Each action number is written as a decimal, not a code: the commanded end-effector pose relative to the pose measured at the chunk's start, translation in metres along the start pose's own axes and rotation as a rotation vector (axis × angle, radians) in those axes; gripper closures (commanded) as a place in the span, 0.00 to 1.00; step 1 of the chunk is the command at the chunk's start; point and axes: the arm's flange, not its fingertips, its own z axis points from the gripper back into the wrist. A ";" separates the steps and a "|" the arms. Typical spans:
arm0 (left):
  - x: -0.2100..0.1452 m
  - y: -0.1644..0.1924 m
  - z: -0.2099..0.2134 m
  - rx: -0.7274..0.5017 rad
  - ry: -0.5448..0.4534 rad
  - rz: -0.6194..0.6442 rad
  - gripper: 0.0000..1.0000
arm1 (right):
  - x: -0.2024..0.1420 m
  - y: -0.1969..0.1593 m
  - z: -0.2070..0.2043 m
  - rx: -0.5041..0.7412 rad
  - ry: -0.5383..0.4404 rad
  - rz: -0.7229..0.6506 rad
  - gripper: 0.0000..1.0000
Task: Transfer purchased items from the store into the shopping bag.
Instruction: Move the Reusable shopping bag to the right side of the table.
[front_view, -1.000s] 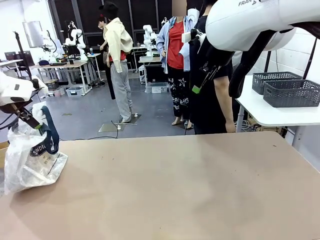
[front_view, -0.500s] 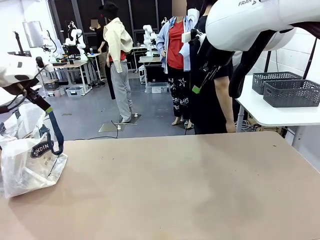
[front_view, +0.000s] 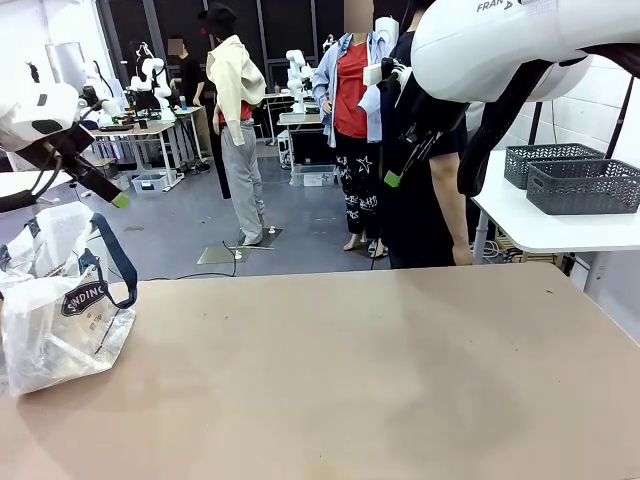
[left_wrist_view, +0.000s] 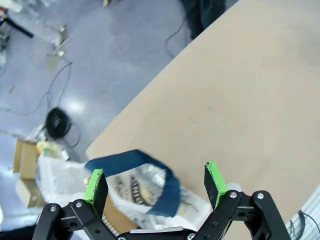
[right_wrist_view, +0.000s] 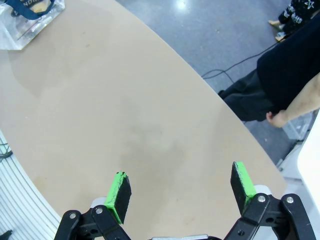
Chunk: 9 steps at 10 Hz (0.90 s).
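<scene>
The front camera sat well above the bench on the robot's side, looking forward and down across it toward a person (front_view: 425, 170) standing at the far edge and a workshop beyond. The left wrist camera looked steeply down from above, past its own hand (left_wrist_view: 156, 181), at the bench's edge, the floor and the shopping bag (left_wrist_view: 135, 187) close below. The right wrist camera hung high, looking down past its hand (right_wrist_view: 181, 189) over most of the bench. All three views shared the bag at the bench's left end.
</scene>
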 end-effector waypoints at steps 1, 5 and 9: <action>-0.004 0.005 0.003 -0.153 0.003 -0.059 0.00 | -0.004 0.002 0.000 -0.006 0.012 -0.012 0.00; 0.001 -0.002 0.003 -0.232 0.008 -0.165 0.00 | -0.004 0.002 0.000 -0.006 0.012 -0.012 0.00; -0.002 -0.013 0.000 -0.196 0.015 -0.109 0.00 | -0.004 0.002 0.000 -0.006 0.012 -0.012 0.00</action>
